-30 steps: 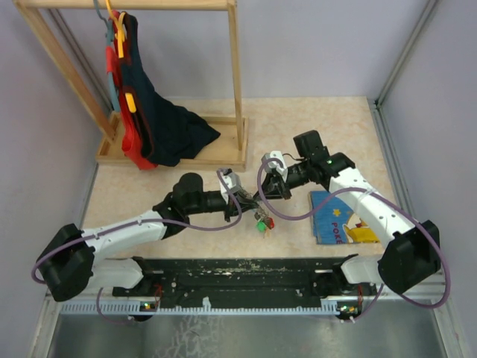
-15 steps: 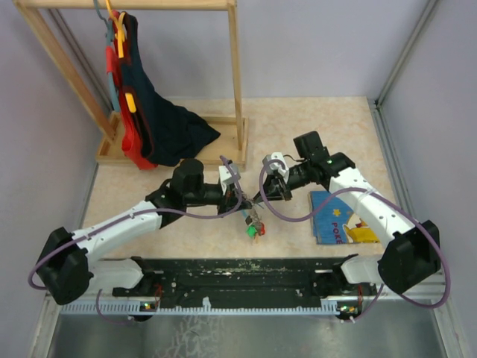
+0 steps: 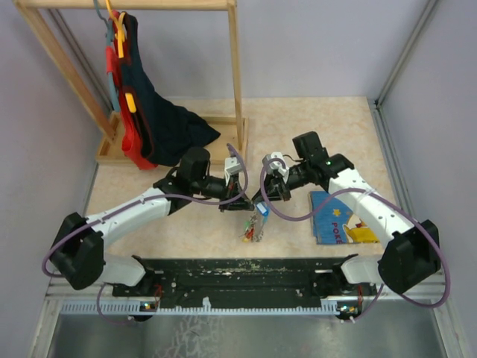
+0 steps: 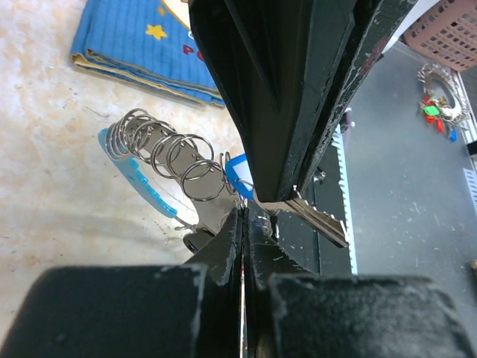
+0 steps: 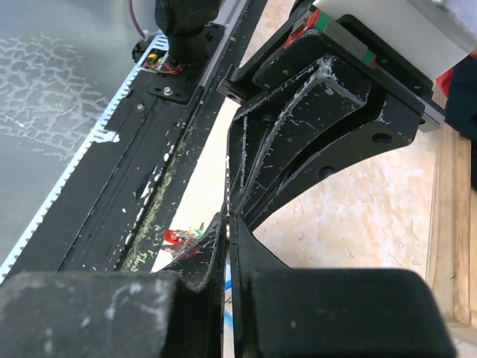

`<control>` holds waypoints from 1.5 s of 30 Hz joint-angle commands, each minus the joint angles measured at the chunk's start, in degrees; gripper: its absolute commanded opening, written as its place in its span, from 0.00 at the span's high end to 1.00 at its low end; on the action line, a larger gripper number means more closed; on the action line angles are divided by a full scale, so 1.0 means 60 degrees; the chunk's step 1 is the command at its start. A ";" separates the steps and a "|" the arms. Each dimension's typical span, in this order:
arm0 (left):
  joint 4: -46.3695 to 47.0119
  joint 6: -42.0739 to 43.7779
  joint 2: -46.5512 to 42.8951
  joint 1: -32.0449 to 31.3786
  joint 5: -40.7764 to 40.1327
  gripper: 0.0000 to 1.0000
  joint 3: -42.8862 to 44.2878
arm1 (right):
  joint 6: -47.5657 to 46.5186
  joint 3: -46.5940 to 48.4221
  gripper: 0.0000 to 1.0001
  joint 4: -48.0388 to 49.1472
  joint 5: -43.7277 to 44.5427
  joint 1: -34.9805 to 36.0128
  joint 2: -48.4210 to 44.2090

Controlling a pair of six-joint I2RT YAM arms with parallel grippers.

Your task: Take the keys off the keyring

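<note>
My two grippers meet tip to tip at the table's middle. My left gripper (image 3: 244, 199) is shut on the thin metal of the keyring (image 4: 165, 154), whose coiled silvery rings and light-blue strap (image 4: 141, 181) lie just beyond its fingertips (image 4: 232, 233). My right gripper (image 3: 261, 197) is shut on a blue-headed key (image 4: 237, 176), whose silver blade (image 4: 319, 219) sticks out beside its tips. The other keys (image 3: 253, 228) hang below the grippers; a red head (image 5: 173, 237) and a green head (image 5: 197, 231) show in the right wrist view.
A blue picture book (image 3: 339, 218) lies right of the grippers, under the right arm. A wooden clothes rack (image 3: 237, 89) with dark and red garments (image 3: 160, 127) stands at the back left. The black base rail (image 3: 246, 272) runs along the near edge.
My left arm has swung up and away from the near edge, its wrist turning while the tip stays against the right gripper. The key bunch has shifted left and hangs lower. The right arm has hardly moved.
</note>
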 commanded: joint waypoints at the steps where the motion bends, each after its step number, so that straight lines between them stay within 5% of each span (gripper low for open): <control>1: 0.0011 -0.0113 0.0375 0.0053 0.0880 1.00 0.0226 | 0.0738 0.0039 1.00 0.1236 -0.0590 0.0077 -0.0230; 6: 0.0864 -0.0506 0.0469 0.0089 0.0786 1.00 0.0032 | 0.0967 -0.0179 1.00 0.1579 -0.0767 0.0077 -0.0172; 17: 0.5573 -0.2321 -0.0181 0.0170 -0.0538 0.96 -0.2392 | 0.0872 -0.0067 1.00 0.1377 -0.0858 0.0004 -0.0118; 28: 0.7030 -0.2753 -0.0187 0.0170 -0.1114 0.93 -0.3162 | 0.0956 -0.0093 1.00 0.1475 -0.0808 -0.0007 -0.0071; 45: 0.9904 -0.2773 -0.0113 -0.0069 -0.1932 0.69 -0.4771 | 0.1351 -0.0130 1.00 0.1765 -0.0850 -0.0156 -0.0025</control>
